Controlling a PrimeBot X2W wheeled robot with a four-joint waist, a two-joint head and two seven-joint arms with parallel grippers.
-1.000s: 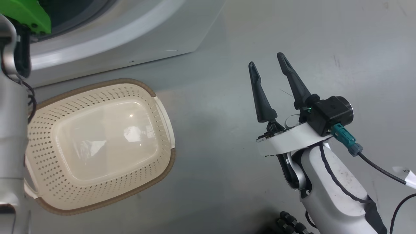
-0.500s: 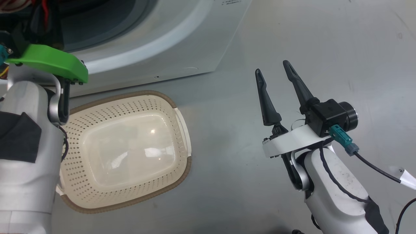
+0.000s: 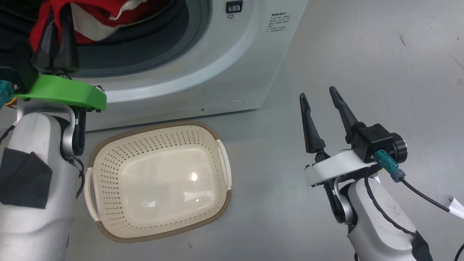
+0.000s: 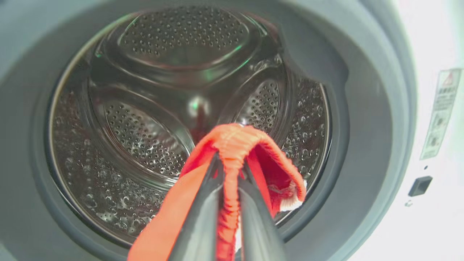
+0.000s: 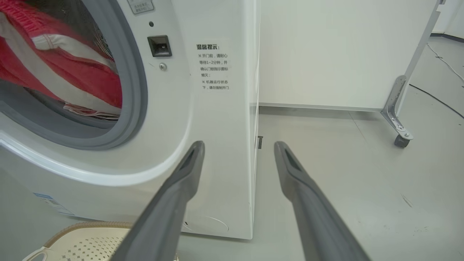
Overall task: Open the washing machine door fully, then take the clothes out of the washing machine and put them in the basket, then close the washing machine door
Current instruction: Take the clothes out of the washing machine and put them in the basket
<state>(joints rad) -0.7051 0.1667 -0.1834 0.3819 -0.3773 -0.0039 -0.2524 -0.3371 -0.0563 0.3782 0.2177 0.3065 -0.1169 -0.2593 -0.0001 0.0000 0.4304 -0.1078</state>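
Note:
The white washing machine (image 3: pixel 224 65) stands open at the top of the head view; its door is out of view. Red clothes (image 3: pixel 90 21) with a white panel hang at the drum mouth. My left gripper (image 3: pixel 57 21) is shut on a bunched red fold of the clothes (image 4: pixel 232 145), held just in front of the steel drum (image 4: pixel 145 119). The cream basket (image 3: pixel 159 139) sits on the floor below the machine with nothing in it. My right gripper (image 3: pixel 318 93) hovers open over bare floor to the basket's right, and in its wrist view the right gripper (image 5: pixel 239 145) points at the machine's front corner (image 5: pixel 217 108).
A white partition on a castor foot (image 5: pixel 398 137) stands behind the machine's right side, with a dark cable (image 5: pixel 438 98) on the floor beyond it. Grey floor (image 3: pixel 380 54) stretches right of the machine. The basket's corner (image 5: pixel 83 243) shows below the right fingers.
The head camera has tilted up toward the machine, bringing the drum mouth, the red clothes and my left gripper's fingers into view. Both grippers keep their state.

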